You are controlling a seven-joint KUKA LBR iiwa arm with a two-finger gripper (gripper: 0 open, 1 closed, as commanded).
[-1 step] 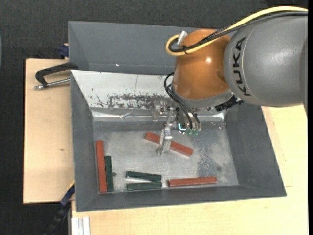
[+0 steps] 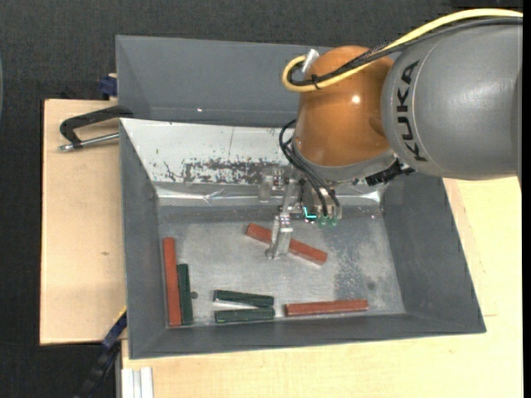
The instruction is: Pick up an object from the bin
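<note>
My jaws are low in the middle of the bin (image 2: 431,247), right at the long red stick (image 2: 309,253) that lies slanted and alone on the floor there. Their metal tip covers the middle of this stick, so I cannot tell if the jaws are wide or narrow, or if they hold it at all. I judge this stick a good choice, because it has free space on all sides. The others look harder to take. A long red stick (image 2: 172,282) and a dark green stick (image 2: 183,293) lie close along the left wall. A pair of green sticks (image 2: 243,298) and another red stick (image 2: 326,308) lie near the front wall.
</note>
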